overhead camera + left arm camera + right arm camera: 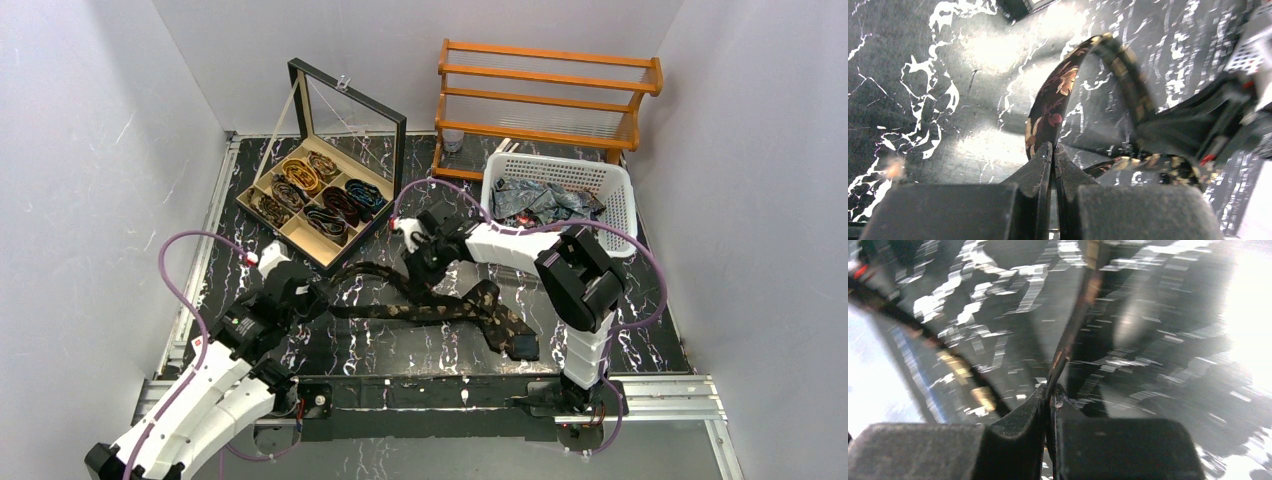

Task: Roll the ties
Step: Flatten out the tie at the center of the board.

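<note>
Dark gold-flowered tie (pixel 440 312) is the live one; its long axis runs left-right across the worktop (pixel 400 352); wide blade lies flat, ending near the right arm's base; doubled-back fold is held off the surface at the left.

Left jaws fully shut, pinching the tie at its fold; in the left wrist view the fabric (pixel 1048 107) rises out of the tips, arches over, then drops toward the right jaws.

Right jaws pinched on the same strip, seen edge-on in the right wrist view; no gap visible at the tips, so I read it as a thin grip on the fabric.

Net: both arms hold one short span; left arm (pixel 225 370) at the fold, right arm (pixel 575 275) on the narrow strand that doubles back; the loop between them is slack and clear of the worktop; the rest trails flat to the right.

Judgement: the roll starts from the fold, so what matters is the span between the two pinch points; it runs roughly left-right with the left jaws at the fold; that fold would need to turn toward the right jaws along the tie's axis. Risk: the slack arch twists and the coil starts skewed.

Elsewhere: coiled ties (pixel 322 195) sit in compartments of the open box (pixel 300 232); loose ties (pixel 540 203) are heaped in the white basket (pixel 622 205) at back right.
</note>
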